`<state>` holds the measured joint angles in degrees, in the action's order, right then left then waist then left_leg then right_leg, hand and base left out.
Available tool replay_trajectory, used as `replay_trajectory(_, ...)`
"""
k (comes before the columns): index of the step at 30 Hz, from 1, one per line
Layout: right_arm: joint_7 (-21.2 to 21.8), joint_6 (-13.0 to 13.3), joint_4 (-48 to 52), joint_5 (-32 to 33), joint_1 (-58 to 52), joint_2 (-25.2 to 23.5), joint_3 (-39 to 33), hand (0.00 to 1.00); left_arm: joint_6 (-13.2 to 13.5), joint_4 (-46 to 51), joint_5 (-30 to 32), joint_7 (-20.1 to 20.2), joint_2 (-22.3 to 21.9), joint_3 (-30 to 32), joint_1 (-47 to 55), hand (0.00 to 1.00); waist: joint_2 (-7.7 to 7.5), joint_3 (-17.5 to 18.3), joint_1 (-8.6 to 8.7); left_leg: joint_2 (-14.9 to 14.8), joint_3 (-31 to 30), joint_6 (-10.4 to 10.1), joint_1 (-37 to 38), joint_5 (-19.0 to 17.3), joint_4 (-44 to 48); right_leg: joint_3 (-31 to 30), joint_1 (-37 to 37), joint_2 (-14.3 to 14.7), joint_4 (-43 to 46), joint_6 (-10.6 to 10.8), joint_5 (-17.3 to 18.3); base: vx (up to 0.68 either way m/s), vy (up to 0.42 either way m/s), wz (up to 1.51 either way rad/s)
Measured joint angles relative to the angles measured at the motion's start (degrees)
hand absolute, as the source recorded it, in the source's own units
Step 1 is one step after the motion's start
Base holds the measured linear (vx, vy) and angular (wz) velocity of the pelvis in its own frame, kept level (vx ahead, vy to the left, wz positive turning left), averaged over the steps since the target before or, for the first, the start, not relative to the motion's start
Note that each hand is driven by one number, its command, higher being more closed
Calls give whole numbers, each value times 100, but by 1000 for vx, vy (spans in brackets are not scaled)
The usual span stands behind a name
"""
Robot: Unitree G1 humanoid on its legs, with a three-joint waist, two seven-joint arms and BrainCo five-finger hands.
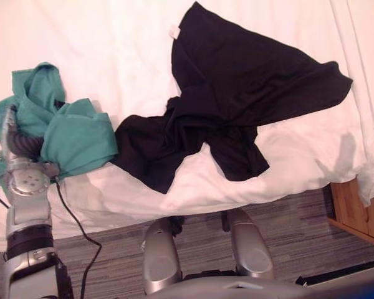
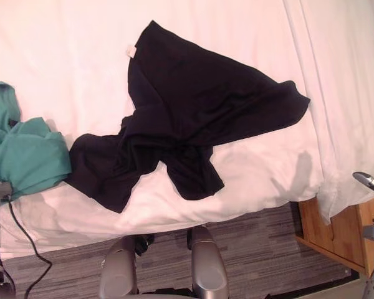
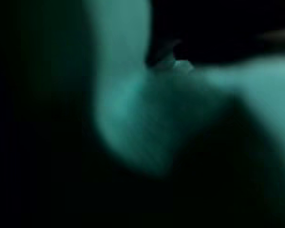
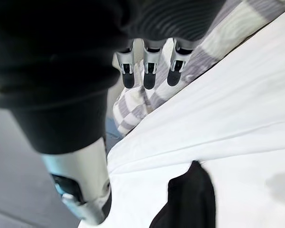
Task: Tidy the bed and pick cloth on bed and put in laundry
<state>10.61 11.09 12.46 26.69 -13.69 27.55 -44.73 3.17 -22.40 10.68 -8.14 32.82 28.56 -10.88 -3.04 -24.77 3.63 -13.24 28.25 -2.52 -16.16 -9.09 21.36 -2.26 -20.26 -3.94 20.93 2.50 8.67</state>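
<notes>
Finding teal cloth (image 1: 75, 140) at nine o'clock and black cloth (image 1: 237, 93) on the bed (image 1: 100, 43), we cannot tell whether or how the left hand (image 1: 19, 142) grips; right hand (image 4: 149, 71) hangs slack.

No legible text, number or sign is recorded in any view. One small white label (image 1: 173, 32) is noted at the upper edge of the black garment (image 1: 237, 93), which is spread on the bed (image 1: 112, 37). Any print on the label is too small to be read.
</notes>
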Motion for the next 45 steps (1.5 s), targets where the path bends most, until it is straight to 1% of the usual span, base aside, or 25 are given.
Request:
replay_trajectory(1,31,1,105,6,1,-2,0,0,138,0,28,20,-123,64,67,0,13,-3,-6,-18,70,1,7,0,57,-1,2,-5,30,-1,1,46,-4,-6)
replay_trajectory(2,42,1,159,6,1,-3,1,0,187,-3,60,16,-178,66,95,0,27,-12,-15,-36,118,4,8,-2,101,0,2,-5,51,-4,4,42,0,-3)
replay_trajectory(3,51,2,245,4,7,-2,8,0,261,-16,215,-113,-317,39,109,0,67,-35,-22,-55,130,14,10,-8,171,0,3,-5,114,-14,11,33,2,-1)
replay_trajectory(6,54,-2,364,0,52,-2,167,0,212,-71,319,-513,-470,-180,101,0,103,-45,-74,-111,260,14,23,-9,294,-2,-52,-3,264,-21,18,14,-13,-7)
replay_trajectory(8,55,-7,466,5,55,-2,289,0,116,-86,420,-612,-485,-268,75,0,106,-44,-103,-136,287,15,13,-9,337,-1,-104,4,329,-21,18,20,-27,-11)
replay_trajectory(9,55,-13,481,5,68,-2,318,0,70,-86,424,-612,-475,-324,59,100,107,-43,-114,-149,300,15,-4,-9,367,-1,-120,6,345,-21,18,20,-12,-4)
replay_trajectory(14,78,-99,682,8,100,1,336,0,67,-69,646,-595,-356,-550,25,100,116,-39,-140,-171,441,15,-1,-9,402,-5,-136,-3,384,-21,18,2,6,2)
replay_trajectory(16,141,-98,730,8,100,7,358,0,62,-1,670,-451,-260,-647,5,100,116,-38,-143,-169,454,15,12,-9,400,-7,-138,-6,431,-21,18,-2,17,9)
replay_trajectory(17,174,-96,763,0,105,20,427,0,43,143,626,-174,-184,-758,-60,100,116,-39,-149,-166,504,18,46,-10,396,-20,-142,-13,495,-20,18,-6,19,6)
replay_trajectory(20,207,-75,847,-105,161,27,595,0,25,288,399,301,-46,-1030,-106,100,124,-33,-167,-160,605,90,163,-53,378,-51,-125,-18,610,-19,18,-6,14,-4)
replay_trajectory(24,-114,27,902,-1455,292,269,989,0,31,720,-751,1527,68,-1771,-278,100,121,-28,-214,-92,761,188,323,-112,358,-106,-44,-81,652,-7,12,-23,34,-7)
replay_trajectory(25,-190,60,902,-1812,390,329,1192,0,40,773,-1101,1924,69,-2057,-364,100,114,-21,-218,-77,775,193,371,-115,363,-107,-3,-98,645,51,-19,-24,32,-11)
replay_trajectory(26,-231,68,902,-2019,490,355,1325,0,33,771,-1282,2131,72,-2198,-408,100,115,-19,-215,-77,790,203,397,-121,361,-108,11,-100,639,98,-47,-36,38,-13)
replay_trajectory(27,-309,63,902,-2367,730,446,1642,0,-133,768,-1606,2516,70,-2483,-500,100,100,6,-199,-65,833,216,423,-129,362,-127,29,-117,612,131,-67,-40,40,-15)
replay_trajectory(28,-375,36,900,-2604,1006,516,1994,0,-207,762,-1869,2774,63,-2703,-536,100,77,62,-196,-37,867,232,416,-138,359,-141,25,-140,580,135,-64,-41,41,-12)
replay_trajectory(29,-413,-1,898,-2700,1133,512,2171,0,-235,761,-2057,2877,57,-2791,-523,100,79,85,-209,-28,865,247,410,-147,356,-139,32,-154,557,138,-62,-33,33,-2)
replay_trajectory(30,-536,-188,882,-3001,1338,509,2510,0,-267,762,-2546,3120,5,-2953,-444,100,84,114,-215,0,845,256,416,-152,352,-88,76,-196,501,157,-50,-25,18,6)
replay_trajectory(31,-662,-348,796,-3290,1476,502,2816,0,-244,808,-2782,3254,-155,-3098,-289,100,94,177,-254,33,787,257,398,-153,344,-32,86,-228,472,180,-35,-12,5,9)
replay_trajectory(32,-710,-411,711,-3388,1557,492,2952,0,-223,812,-2827,3285,-286,-3161,-200,100,106,209,-292,46,731,259,390,-154,334,-13,103,-228,446,181,-35,4,-6,16)
replay_trajectory(34,-964,-663,91,-3815,1837,301,3485,0,-114,813,-3188,3260,-816,-3220,171,100,117,265,-341,98,450,258,394,-154,260,44,338,-206,174,180,-35,23,-1,33)
replay_trajectory(36,-1128,-849,-522,-4351,2107,34,3817,0,-49,749,-3270,3160,-1051,-3206,209,100,114,274,-376,128,152,258,331,-154,257,174,500,-204,-47,175,-39,11,-17,36)
replay_trajectory(38,-1230,-980,-1000,-4747,2393,-145,4117,0,-32,743,-3479,3121,-1141,-3172,195,100,112,281,-395,168,-79,258,224,-153,207,212,535,-200,-208,185,-56,-15,-18,25)
replay_trajectory(41,-1303,-1158,-1495,-5122,2697,-295,4472,0,-1,744,-3525,3078,-1231,-3056,133,100,102,276,-404,239,-393,246,125,-127,15,319,553,-181,-412,173,-139,-19,0,21)
replay_trajectory(43,-1300,-1278,-1781,-5276,2797,-376,4622,0,-1,744,-3647,3025,-1234,-3028,115,100,29,251,-412,277,-465,258,143,22,-126,325,594,-172,-502,159,-267,-29,7,16)
replay_trajectory(45,-1304,-1397,-2327,-5282,2910,-506,4840,0,-1,743,-3656,2888,-1252,-2971,108,100,-103,232,-415,328,-646,257,218,201,-303,331,705,-150,-599,98,-408,-20,-2,19)
